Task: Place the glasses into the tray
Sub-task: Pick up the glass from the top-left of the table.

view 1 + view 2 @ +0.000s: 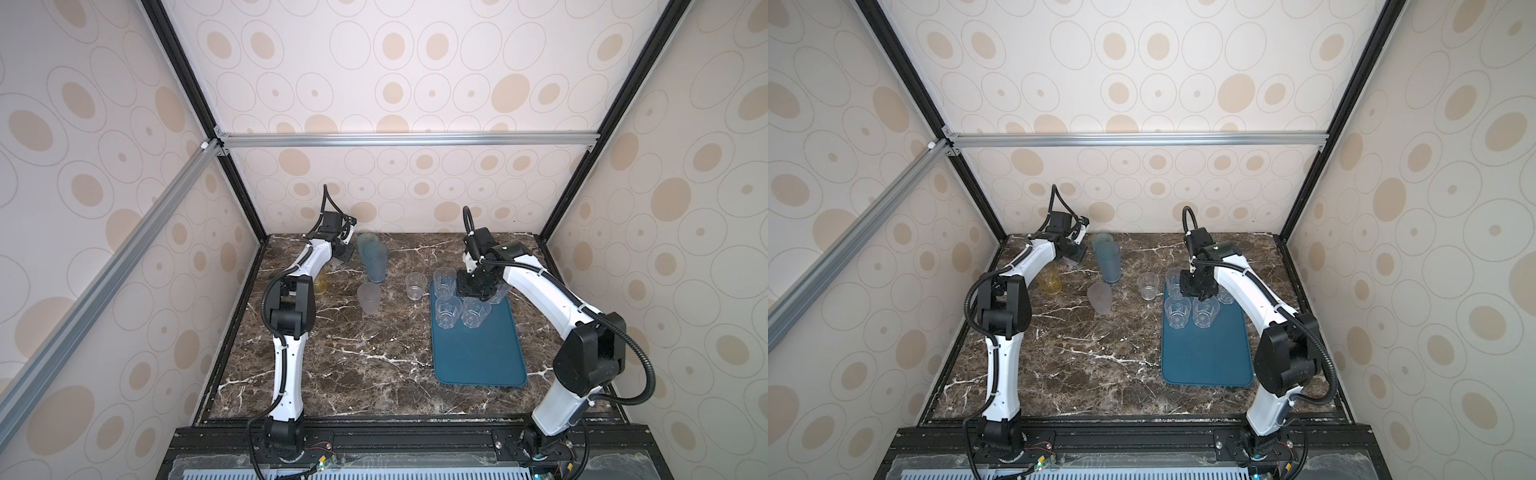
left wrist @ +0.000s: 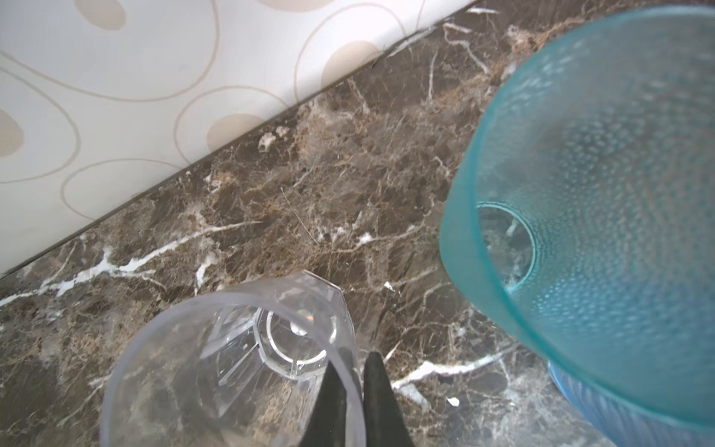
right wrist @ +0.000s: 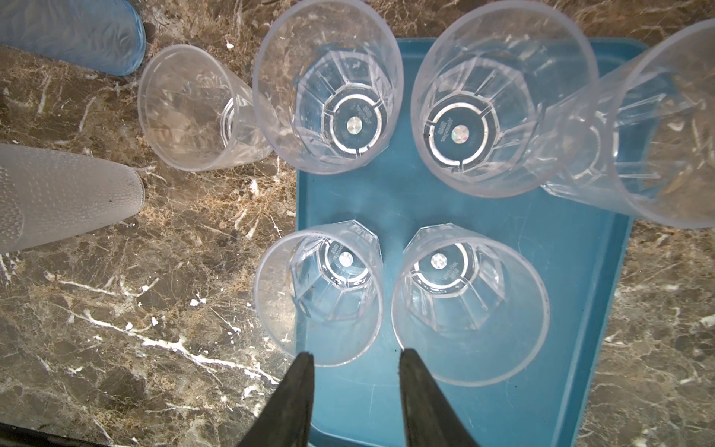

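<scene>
Glasses stand in two groups on the marble table (image 1: 374,365). Below the right pincer (image 3: 356,354) lies the tray (image 1: 478,353), its far end under the jaws and its length running back toward the robot. Just beside the left pincer (image 2: 354,363), on the side toward the right arm, stand two teal tumblers (image 1: 376,259), upright and close together; whether they touch I cannot tell. A frosted glass (image 1: 369,297) stands between the two pincers, nearer the left one and closer to the robot. An amber glass (image 1: 1050,280) sits nearer the robot than the left pincer, partly hidden under that arm. Five clear glasses (image 3: 503,96) stand upright on the tray's far end, three beyond the right pincer's tips and two right beneath them. A lone glass (image 1: 415,286), also clear, stands on the table just off the tray, on the left-arm side of the right pincer. The left pincer is closed on the wall of a held glass (image 2: 232,348), clear and faceted, with one finger inside it and one outside. The right pincer hangs part-open over the tray, gripping nothing
</scene>
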Controlling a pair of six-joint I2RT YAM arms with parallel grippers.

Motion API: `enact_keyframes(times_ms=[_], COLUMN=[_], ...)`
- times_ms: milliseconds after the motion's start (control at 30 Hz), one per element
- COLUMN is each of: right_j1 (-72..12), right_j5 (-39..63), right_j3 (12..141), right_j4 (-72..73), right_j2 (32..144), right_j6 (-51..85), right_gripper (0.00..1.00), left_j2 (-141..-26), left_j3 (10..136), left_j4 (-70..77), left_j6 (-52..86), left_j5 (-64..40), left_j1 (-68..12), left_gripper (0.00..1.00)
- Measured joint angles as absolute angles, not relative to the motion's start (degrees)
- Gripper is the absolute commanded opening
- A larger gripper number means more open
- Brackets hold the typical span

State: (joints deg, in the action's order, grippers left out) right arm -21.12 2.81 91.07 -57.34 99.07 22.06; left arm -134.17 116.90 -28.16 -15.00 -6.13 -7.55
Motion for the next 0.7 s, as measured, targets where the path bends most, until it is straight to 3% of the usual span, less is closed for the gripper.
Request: enact_keyframes(times_ms=[233,433,700], right_j1=[-21.7,-21.8,-24.2], right_j5=[2.5,1.9,1.7], right_j3=[91.1,91.1,91.1], right_j4=[-57.3,-57.1,-56.0], right_j2=[99.0,98.3,93.6], right_j6=[22.5,23.5,25.8], right_gripper=[0.39,0.39,0.38], left_j2=[-128.7,-112.0,-90.2], left_j3=[113.7,106.2,94.2], left_j4=[-29.7,-28.6,-24.6], left_j6=[-12.4,-8.5,-5.9], left_j5=[-5.4,-2.6,-1.0], left_j1=[-7.6,-9.9,-23.2], left_gripper=[0.0,0.0,0.0])
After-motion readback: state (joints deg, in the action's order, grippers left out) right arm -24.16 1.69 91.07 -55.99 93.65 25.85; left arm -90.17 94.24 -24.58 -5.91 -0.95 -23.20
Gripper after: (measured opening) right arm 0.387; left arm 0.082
